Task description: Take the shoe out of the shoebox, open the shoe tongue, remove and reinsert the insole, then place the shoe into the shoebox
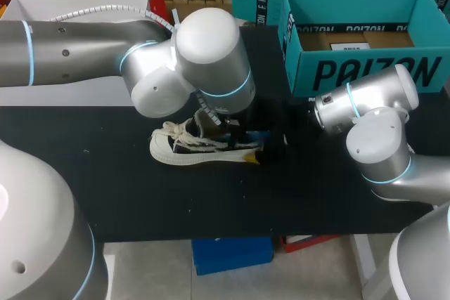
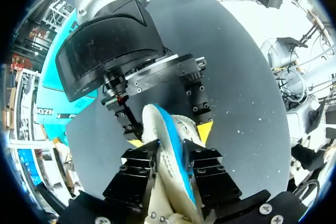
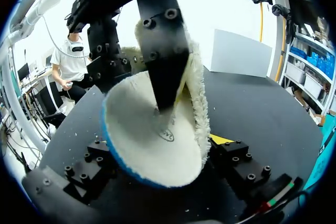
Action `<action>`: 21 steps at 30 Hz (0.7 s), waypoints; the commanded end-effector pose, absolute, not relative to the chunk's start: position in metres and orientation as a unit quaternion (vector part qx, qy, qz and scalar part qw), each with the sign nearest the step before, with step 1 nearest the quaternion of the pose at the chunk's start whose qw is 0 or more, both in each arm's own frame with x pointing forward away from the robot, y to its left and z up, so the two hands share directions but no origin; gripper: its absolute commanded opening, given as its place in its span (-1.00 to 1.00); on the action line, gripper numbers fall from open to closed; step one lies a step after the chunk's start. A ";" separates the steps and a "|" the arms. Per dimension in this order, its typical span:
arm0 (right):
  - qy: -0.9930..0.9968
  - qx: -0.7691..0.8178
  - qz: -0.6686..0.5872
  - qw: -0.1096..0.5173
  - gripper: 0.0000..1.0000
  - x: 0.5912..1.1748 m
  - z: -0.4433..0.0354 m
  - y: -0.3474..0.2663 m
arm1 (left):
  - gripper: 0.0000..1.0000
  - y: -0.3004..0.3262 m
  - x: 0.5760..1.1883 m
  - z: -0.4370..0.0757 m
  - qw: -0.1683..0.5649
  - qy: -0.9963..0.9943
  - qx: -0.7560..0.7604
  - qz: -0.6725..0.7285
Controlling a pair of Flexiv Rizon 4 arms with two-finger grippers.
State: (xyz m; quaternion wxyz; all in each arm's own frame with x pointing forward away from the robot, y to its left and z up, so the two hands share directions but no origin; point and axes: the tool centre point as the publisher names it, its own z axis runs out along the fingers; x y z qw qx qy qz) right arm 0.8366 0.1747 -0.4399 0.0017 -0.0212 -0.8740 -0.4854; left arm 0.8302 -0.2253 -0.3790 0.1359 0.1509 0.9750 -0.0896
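Well, shoe (image 1: 200,147) outside shoebox (image 1: 365,72) — left tool (image 2: 170,153) pinch insole, right tool (image 3: 164,153) hold shoe heel

Black table (image 1: 211,201), small white specks (image 2: 240,129) scattered on top.

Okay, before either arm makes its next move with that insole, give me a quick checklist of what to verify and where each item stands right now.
1. The shoe is out of the shoebox and on the table: ok.
2. The shoebox is open: ok.
3. The left gripper is shut on the insole: ok.
4. The right gripper has a hold on the shoe's heel: ok.
5. The insole lies flat: not ok, it curls between the grippers.
6. The insole is clear of the shoe: cannot tell, the left arm hides the shoe's opening.
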 end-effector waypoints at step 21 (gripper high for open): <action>-0.874 -0.022 -0.485 0.002 -1.00 0.838 -0.443 0.175 | -1.00 -0.198 0.820 -0.314 0.076 0.958 0.147 -0.233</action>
